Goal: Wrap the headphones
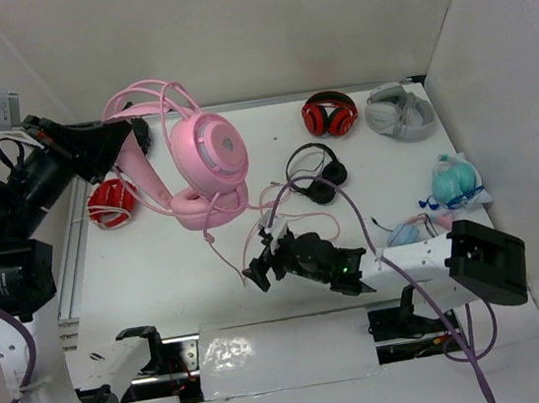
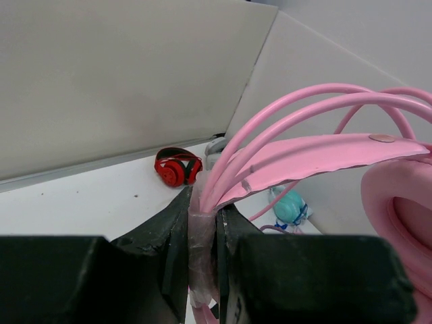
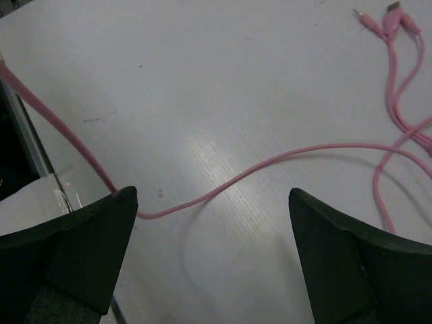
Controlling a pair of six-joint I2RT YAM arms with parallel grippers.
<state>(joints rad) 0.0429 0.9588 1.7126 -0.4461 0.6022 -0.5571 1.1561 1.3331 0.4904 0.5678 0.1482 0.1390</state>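
The pink headphones (image 1: 206, 155) are at the back left of the table (image 1: 159, 266), held up by the headband. My left gripper (image 2: 202, 223) is clamped tight on the thin wire hoops and strap where they bunch together. The lower cup is up in the air, well clear of the table.

The pink cable (image 3: 270, 158) trails loose toward the near edge, snaking over the table, with its plug ends (image 3: 386, 20) lying off to one side. My right gripper (image 3: 212, 216) hovers at that cable with its jaws spread as wide as they go and nothing in them. In the wrist view the cable crosses the gap between them, hanging above the table.

So I'd call this the very start of the wrap: headset anchored, cable not yet picked up. Next move, I reckon, is to drop the right claw, pinch the cable, then loop it round the headband without yanking the set out of the left grip. The black wired headphones (image 1: 315, 171) lie close by, so there's some snag risk.
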